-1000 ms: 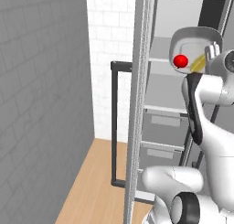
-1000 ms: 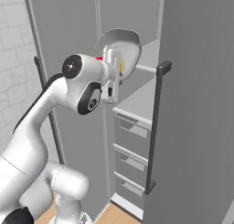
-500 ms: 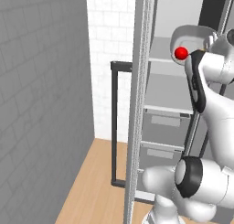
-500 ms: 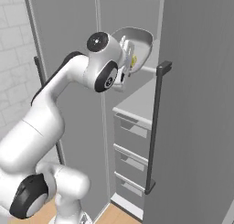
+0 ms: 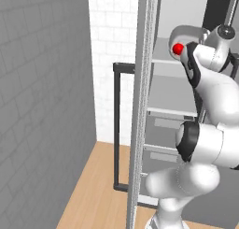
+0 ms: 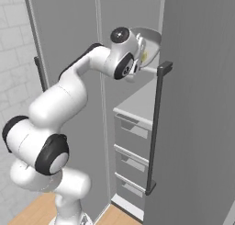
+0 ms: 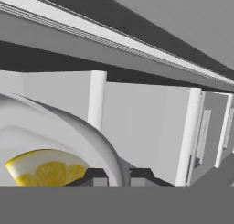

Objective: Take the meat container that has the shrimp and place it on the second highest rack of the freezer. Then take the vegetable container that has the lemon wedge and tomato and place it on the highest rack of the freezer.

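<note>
The arm is reaching up into the open freezer (image 6: 137,95), and its gripper (image 7: 119,176) is clamped on the rim of the vegetable tray (image 7: 68,127), holding it high inside the compartment. The tray (image 6: 151,38) is hanging at the level of an upper shelf (image 5: 175,62), above the drawers (image 6: 131,132). The tomato (image 5: 178,48) and the lemon wedge (image 7: 45,168) are sitting in the tray

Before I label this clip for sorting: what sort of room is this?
Likely a kitchen: an open freezer with drawers, a white tiled wall, and a tray holding a tomato.
</note>
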